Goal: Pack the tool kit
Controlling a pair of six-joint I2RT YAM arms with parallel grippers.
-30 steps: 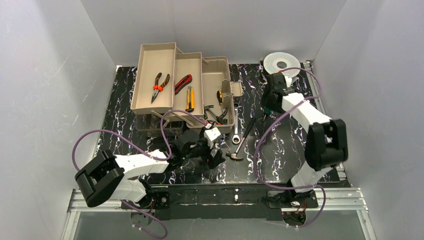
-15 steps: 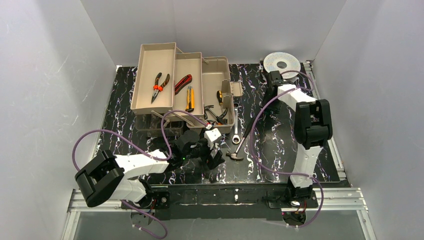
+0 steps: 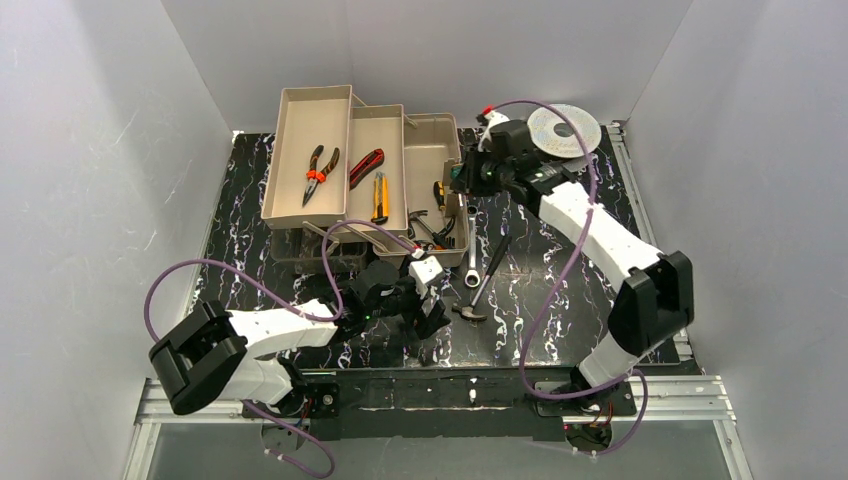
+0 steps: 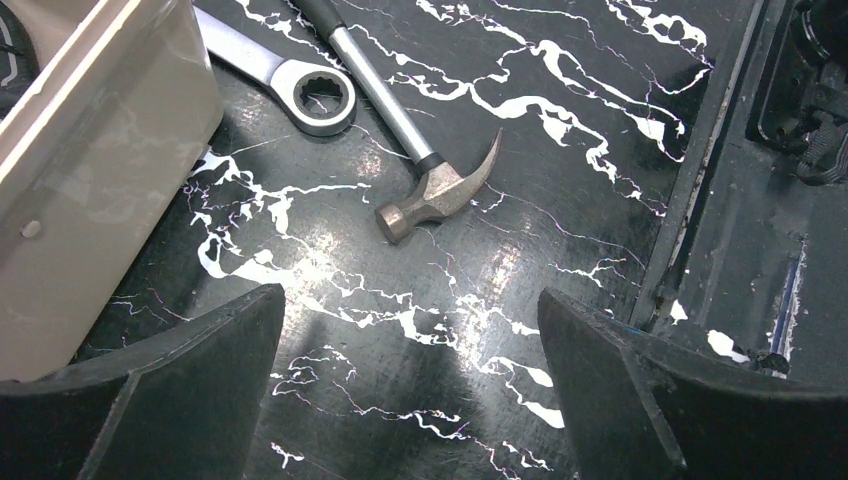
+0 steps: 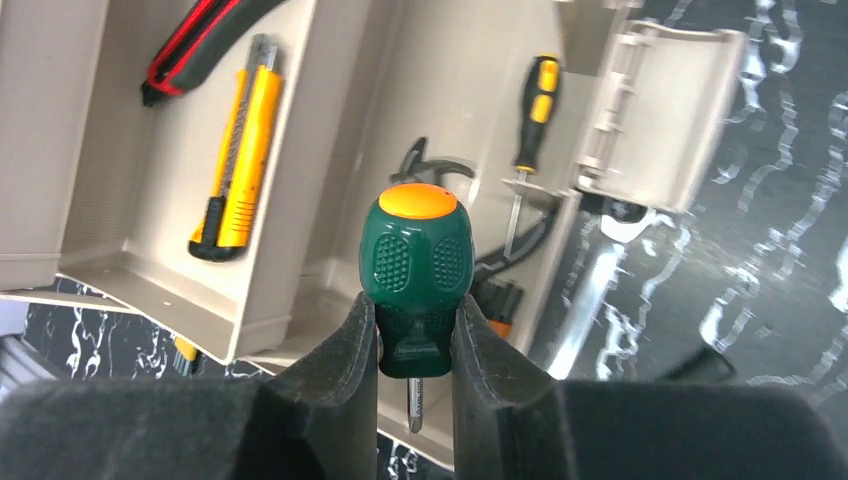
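While the right arm reaches toward 11 o'clock across the desk (image 3: 560,270), its fingers (image 5: 352,350) are clamped on a stubby screwdriver (image 5: 417,265). One pad bears on each side of the green, orange-capped handle. The short shaft points away from the wrist camera. The screwdriver is held above the 3 o'clock side of the deep compartment of the toolbox (image 3: 432,135).

The toolbox stands open at 11 to 12 o'clock on the desk. Its two trays are folded out in steps toward 9 o'clock.
- Outer tray: orange-handled pliers (image 3: 318,172).
- Middle tray: a red-and-black utility knife, with the yellow knife (image 3: 380,197) at its 5 o'clock.
- Deep compartment: a yellow-and-black screwdriver (image 3: 439,193) and some dark items that cannot be identified.

A ring spanner (image 4: 300,92) lies on the desk at 5 o'clock from the toolbox, near its wall. A hammer (image 4: 432,192) lies just beside the spanner, its head toward 6 o'clock.

The left arm's fingers (image 4: 200,375) stand wide apart and hold nothing. They hang low over the desk at 6 o'clock from the toolbox. In the left wrist view the hammer head lies ahead of the gap between them, apart from both.

A round silver wire spool (image 3: 570,130) rests at the 1 o'clock corner of the desk, just beyond the right wrist.
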